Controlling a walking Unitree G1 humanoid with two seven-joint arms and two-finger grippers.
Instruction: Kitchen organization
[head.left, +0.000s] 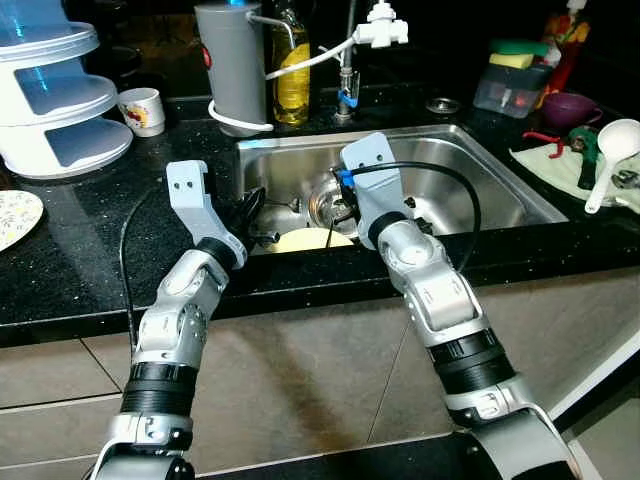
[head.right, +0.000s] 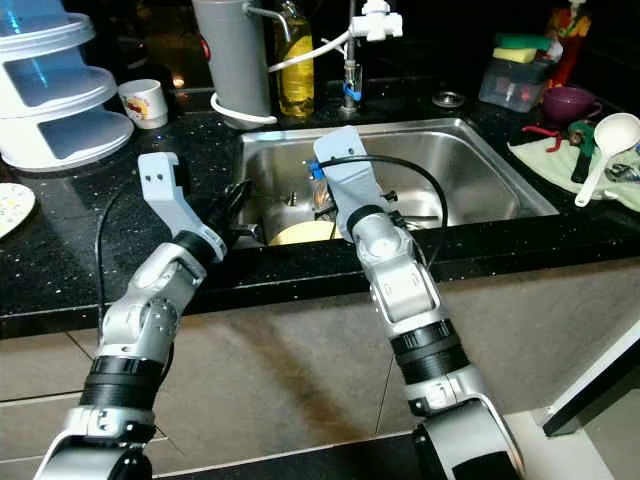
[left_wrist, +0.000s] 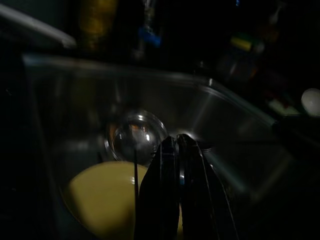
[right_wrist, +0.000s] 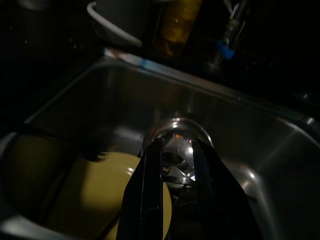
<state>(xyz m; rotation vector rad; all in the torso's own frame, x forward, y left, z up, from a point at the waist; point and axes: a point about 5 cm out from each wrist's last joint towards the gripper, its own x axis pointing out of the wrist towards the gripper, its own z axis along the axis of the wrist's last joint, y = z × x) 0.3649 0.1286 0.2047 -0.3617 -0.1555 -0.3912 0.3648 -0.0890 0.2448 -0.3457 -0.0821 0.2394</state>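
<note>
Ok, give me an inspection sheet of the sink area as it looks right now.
Surface: black speckled counter around a steel sink.
Job's things: yellow plate lying in the sink, beside the shiny metal bowl.
Clutter: grey canister, oil bottle, mug, tiered white stand, white ladle, purple bowl, sponges on a clear box.
Grippers: left gripper shut, over the plate; right gripper slightly open, empty, above the metal bowl.
Cables: black cable looping off the right wrist; white hose to the tap.
Surroundings: tiled cabinet front below the counter.
</note>
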